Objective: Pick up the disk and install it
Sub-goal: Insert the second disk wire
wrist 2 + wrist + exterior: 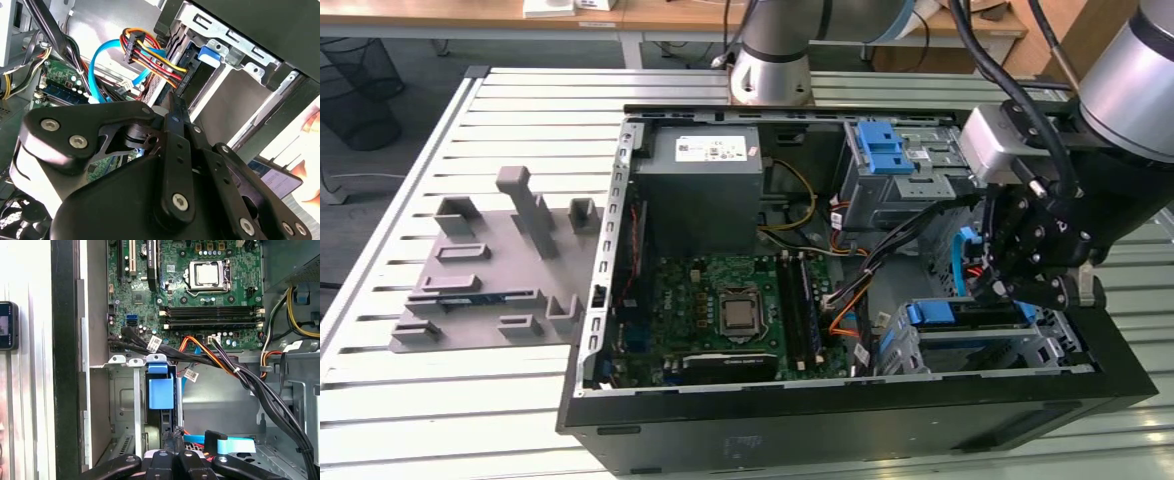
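The disk [161, 387] stands edge-on in a slot of the metal drive cage [125, 405], showing its blue carrier frame while its silver body is hidden. In the exterior view the disk's blue frame [958, 313] sits in the lower cage at the case's right. My gripper [175, 441] hangs just over that slot with its fingers pressed together and nothing visible between them. In the second wrist view the gripper [172, 102] points at the cage, near the blue tab of the disk [210, 54]. In the exterior view the gripper [994, 290] is right above the lower cage.
The open computer case [720, 420] lies on a slatted table. Orange, yellow and black power cables [225, 362] and a blue data cable [102, 62] run close to the fingers. A second blue carrier [881, 148] sits in the upper cage. A grey fixture [494, 270] lies at the exterior view's left.
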`<state>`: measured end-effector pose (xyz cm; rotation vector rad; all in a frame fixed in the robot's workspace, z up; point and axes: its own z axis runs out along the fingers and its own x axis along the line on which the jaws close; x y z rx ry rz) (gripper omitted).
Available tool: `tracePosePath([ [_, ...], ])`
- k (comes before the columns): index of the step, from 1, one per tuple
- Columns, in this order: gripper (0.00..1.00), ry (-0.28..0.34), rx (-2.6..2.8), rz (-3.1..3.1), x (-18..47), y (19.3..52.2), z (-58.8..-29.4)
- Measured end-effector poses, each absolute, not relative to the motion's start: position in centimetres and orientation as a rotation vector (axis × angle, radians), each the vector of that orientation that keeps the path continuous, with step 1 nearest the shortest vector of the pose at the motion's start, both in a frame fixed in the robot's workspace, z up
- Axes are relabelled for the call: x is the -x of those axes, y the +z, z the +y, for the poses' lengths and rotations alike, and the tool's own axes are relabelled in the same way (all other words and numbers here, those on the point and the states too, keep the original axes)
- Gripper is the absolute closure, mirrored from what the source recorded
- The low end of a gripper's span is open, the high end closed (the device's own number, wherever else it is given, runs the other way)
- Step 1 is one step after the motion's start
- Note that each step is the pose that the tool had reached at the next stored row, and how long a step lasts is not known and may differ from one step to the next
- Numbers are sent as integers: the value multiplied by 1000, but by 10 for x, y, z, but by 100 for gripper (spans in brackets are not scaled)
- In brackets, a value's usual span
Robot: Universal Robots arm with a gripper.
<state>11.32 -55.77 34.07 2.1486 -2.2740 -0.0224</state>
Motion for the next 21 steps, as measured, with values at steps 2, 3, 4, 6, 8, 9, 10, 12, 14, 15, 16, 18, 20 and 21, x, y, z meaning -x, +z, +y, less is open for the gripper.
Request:
tracePosePath([
  [2,89,-22,-2149,-2274,-113,343,-558],
  [3,89,-22,-2149,-2274,-113,344,-558],
  [4,89,-22,-2149,-2274,-113,347,-558],
  [6,89,-22,-2149,-2274,-113,351,-558],
  [8,89,-22,-2149,-2274,-113,355,-558],
  [9,89,-22,-2149,-2274,-113,357,-558],
  [10,89,-22,-2149,-2274,-113,359,-558],
  [12,89,-22,-2149,-2274,-113,361,-558],
  [14,89,-23,-2149,-2274,-112,361,-558],
  [15,89,-22,-2149,-2274,-111,361,-558],
  [16,89,-22,-2149,-2274,-110,361,-558],
  [18,89,-21,-2149,-2274,-108,361,-558],
  [20,89,-21,-2149,-2274,-108,362,-558],
  [21,89,-21,-2149,-2274,-108,363,-558],
])
